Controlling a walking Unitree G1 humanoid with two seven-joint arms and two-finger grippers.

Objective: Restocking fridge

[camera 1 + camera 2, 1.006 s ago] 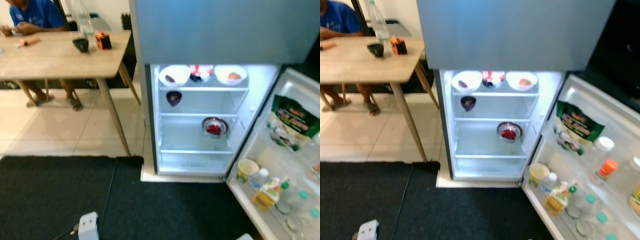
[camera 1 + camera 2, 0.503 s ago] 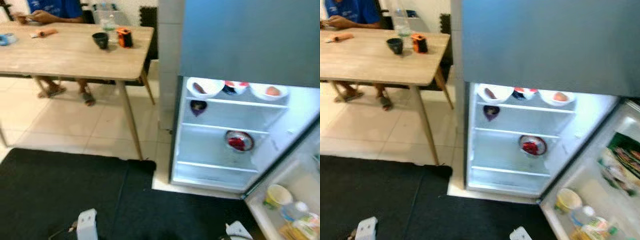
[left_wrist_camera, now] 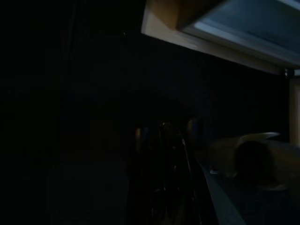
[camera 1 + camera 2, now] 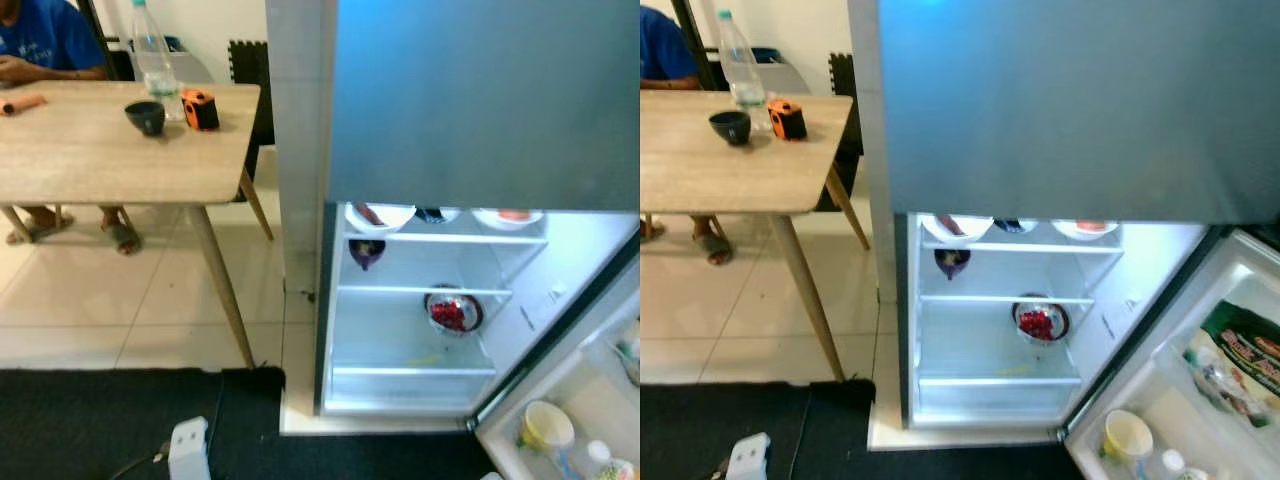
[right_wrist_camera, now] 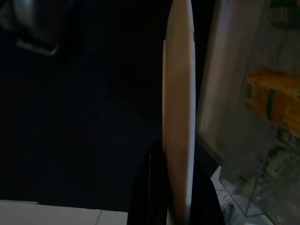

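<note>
Step in hand, by my reading: a carry-and-approach, not yet a placement. The right gripper [image 5: 176,197] is clamped on a pale flat plate-like object seen edge-on [image 5: 178,117] (what it is exactly I cannot tell). The left gripper [image 3: 164,154] hangs in deep shade; whether its fingers are parted or closed cannot be told.

The grey-fronted fridge with its lower door swung open [image 4: 1040,110] stands just ahead, interior lit. Top glass shelf: white bowls [image 4: 952,226]. Below it a small dark purple bowl [image 4: 951,261]; on the middle shelf a round dish of red food [image 4: 1040,321]. The bottom shelf [image 4: 995,385] looks nearly bare, so the next move likely calls for stepping closer, raising the right arm and sliding the object in level, clear of the door.

Door rack holds a pale yellow cup [image 4: 1126,437] and a green printed packet [image 4: 1238,365].

Room: light tiles, black mat [image 4: 80,420] underfoot, light wooden table [image 4: 100,150] to the left with a clear plastic bottle [image 4: 150,55], a person seated behind.
</note>
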